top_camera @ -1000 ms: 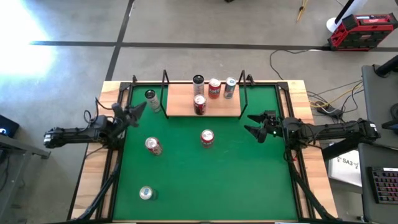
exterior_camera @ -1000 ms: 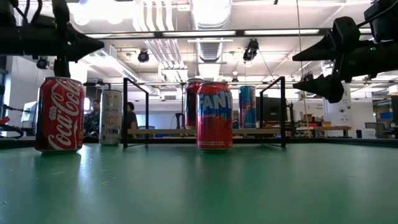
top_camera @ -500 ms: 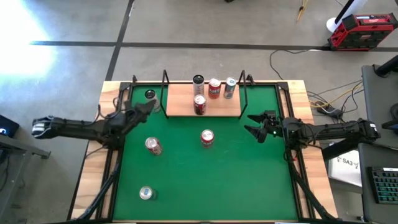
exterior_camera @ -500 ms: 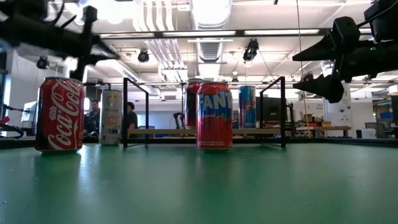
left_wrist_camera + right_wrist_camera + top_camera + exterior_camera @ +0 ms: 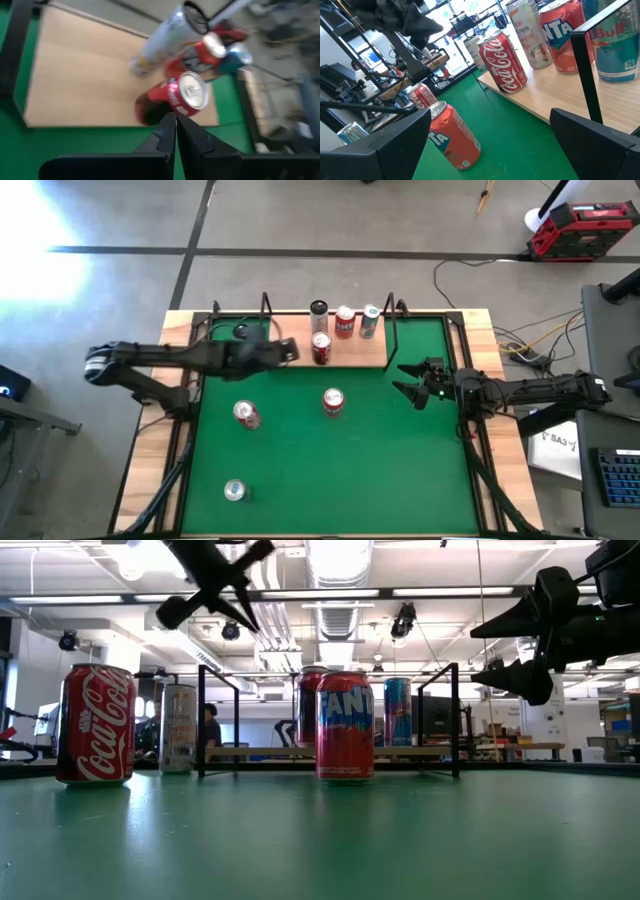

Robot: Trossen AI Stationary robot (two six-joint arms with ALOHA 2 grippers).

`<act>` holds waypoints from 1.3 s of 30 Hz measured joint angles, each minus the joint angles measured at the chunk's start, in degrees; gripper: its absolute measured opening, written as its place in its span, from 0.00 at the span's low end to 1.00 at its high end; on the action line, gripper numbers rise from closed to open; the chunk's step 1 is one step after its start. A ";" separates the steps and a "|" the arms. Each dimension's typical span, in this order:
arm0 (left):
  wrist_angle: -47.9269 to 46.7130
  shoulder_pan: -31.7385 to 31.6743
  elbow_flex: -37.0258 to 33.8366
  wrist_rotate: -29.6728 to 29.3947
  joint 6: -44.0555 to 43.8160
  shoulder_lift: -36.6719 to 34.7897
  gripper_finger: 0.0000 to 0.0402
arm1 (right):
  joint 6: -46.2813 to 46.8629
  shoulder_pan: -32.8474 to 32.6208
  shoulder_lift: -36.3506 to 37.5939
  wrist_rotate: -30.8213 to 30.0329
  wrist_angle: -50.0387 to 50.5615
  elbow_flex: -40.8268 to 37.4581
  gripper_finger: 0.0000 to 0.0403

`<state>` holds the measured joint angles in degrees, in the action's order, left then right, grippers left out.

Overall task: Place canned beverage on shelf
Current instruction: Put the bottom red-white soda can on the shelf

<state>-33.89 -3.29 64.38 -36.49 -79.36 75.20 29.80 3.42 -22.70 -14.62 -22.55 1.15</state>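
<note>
Left arm swings over the shelf, empty and pinched shut

Over the last second the left gripper has swept from the mat's 9 o'clock edge to the front of the shelf, ending just beside the Coke can there; its fingers are pressed together on nothing. The slim can it was next to stands outside the shelf at 11 o'clock, so that one seems skipped. Four cans are on the board; the Fanta can at centre, another red can at 8 o'clock and a silver can at 7 remain on the mat. The right gripper waits at 3 o'clock, spread wide.
</note>
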 joint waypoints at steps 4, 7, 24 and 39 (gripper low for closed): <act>-14.08 -1.20 13.03 3.20 -8.11 10.12 0.00 | 0.00 0.00 0.00 -0.01 -0.01 0.00 0.99; -24.29 -2.02 21.75 8.11 -12.55 16.82 0.00 | 0.00 0.00 0.00 -0.01 -0.01 0.02 0.99; -47.69 -4.09 48.21 11.49 -32.20 35.70 0.00 | -0.01 0.00 0.00 -0.01 0.00 0.02 0.99; -56.20 -4.40 65.56 12.56 -32.18 47.87 0.25 | 0.00 -0.02 0.00 -0.01 0.01 0.02 0.99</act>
<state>-90.08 -7.68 129.94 -23.93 -111.53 123.07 29.80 3.40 -22.70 -14.63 -22.55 1.17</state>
